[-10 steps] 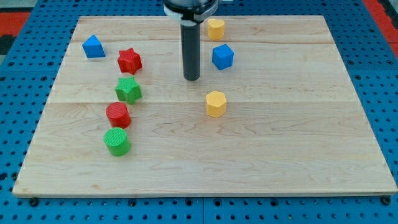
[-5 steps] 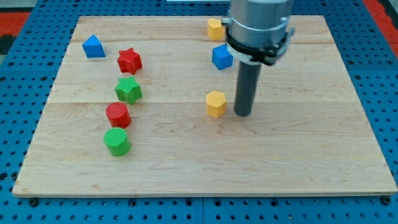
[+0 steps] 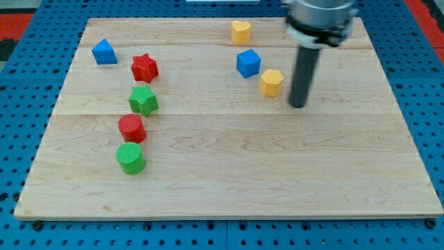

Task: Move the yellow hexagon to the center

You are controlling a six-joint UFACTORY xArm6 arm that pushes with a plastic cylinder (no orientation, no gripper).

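The yellow hexagon (image 3: 271, 82) lies on the wooden board (image 3: 229, 173), right of the middle and toward the view's top, touching or nearly touching the blue cube (image 3: 248, 63) at its upper left. My tip (image 3: 297, 105) rests on the board just right of and slightly below the yellow hexagon, a small gap apart from it. The dark rod rises from the tip to the arm at the view's top right.
A yellow heart-shaped block (image 3: 241, 32) sits near the top edge. At the left are a blue triangular block (image 3: 104, 52), a red star (image 3: 144, 67), a green star (image 3: 143, 101), a red cylinder (image 3: 131, 128) and a green cylinder (image 3: 130, 157).
The yellow hexagon has moved up and to the right, from near the board's middle to beside the blue cube. My tip has moved right, then up, and now stands right of the hexagon.
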